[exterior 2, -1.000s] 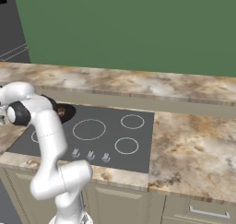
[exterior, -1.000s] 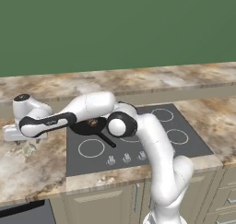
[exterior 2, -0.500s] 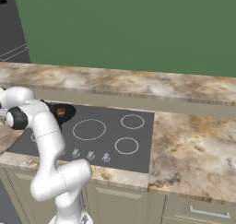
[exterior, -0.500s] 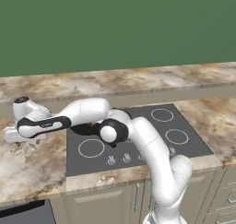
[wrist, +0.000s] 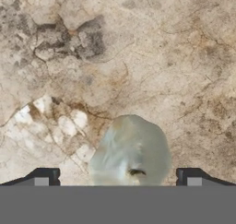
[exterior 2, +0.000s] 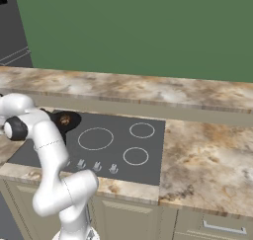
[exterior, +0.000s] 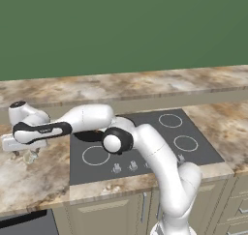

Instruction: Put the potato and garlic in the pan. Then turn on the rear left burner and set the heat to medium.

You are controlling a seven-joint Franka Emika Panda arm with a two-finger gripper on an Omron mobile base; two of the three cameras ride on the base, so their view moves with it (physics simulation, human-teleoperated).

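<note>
Arm reach, left base view: the white arm rises from 5 o'clock, bends at a dark elbow over the cooktop [exterior: 145, 142] and extends horizontally toward 9 o'clock, past the glass's left edge. Its gripper [exterior: 26, 152] hangs low over the marble counter [exterior: 29, 181], just above the garlic [exterior: 30, 156], a pale lump partly hidden beneath the hand. The forearm covers most of the pan [exterior: 89, 135] on the rear left burner.

Right base view: the pan [exterior 2: 64, 121] sits at the cooktop's far left, with the brown potato [exterior 2: 64, 119] inside. The counter to the right of the glass lies bare up to the backsplash.

Hand view: the garlic [wrist: 131, 149] lies at 6 o'clock between the two dark fingertips [wrist: 44, 176], which stand wide apart, neither touching it. Bare marble shows above the bulb and on both sides.
</note>
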